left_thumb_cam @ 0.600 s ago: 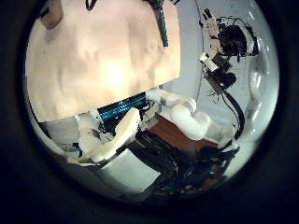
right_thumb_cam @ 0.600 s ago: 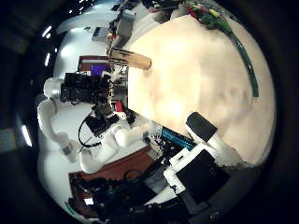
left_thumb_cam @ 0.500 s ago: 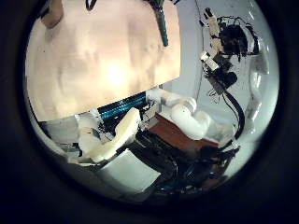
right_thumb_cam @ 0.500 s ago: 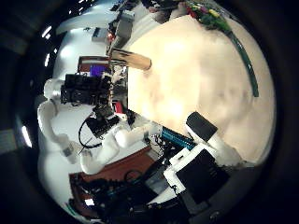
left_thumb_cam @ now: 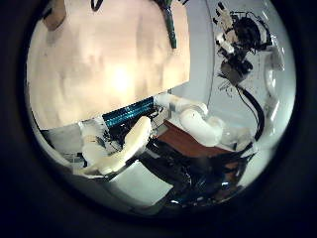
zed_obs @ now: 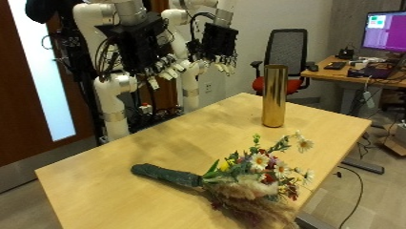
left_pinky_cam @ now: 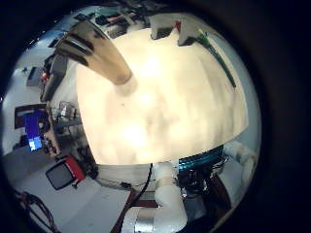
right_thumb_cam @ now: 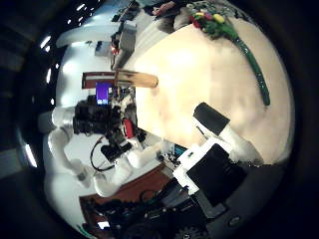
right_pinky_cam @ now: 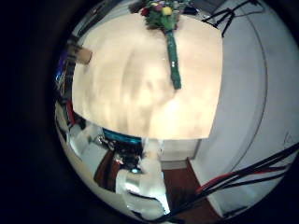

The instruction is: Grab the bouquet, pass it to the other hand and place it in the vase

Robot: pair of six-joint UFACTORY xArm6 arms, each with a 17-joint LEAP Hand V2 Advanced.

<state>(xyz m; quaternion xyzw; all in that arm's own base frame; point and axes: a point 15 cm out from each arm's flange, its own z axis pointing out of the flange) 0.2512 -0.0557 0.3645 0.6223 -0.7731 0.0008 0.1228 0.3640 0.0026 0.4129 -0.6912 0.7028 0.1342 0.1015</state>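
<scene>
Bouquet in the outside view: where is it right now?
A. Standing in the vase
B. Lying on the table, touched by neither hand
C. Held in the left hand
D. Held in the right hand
B. The bouquet lies flat on the table, apart from the upright vase; the left hand and right hand hang open above the table's far edge.

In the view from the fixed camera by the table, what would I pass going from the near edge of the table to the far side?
Bouquet lying on the table → tall gold vase standing upright → the right hand and left hand, hanging above the far edge, fingers relaxed and holding nothing.
</scene>
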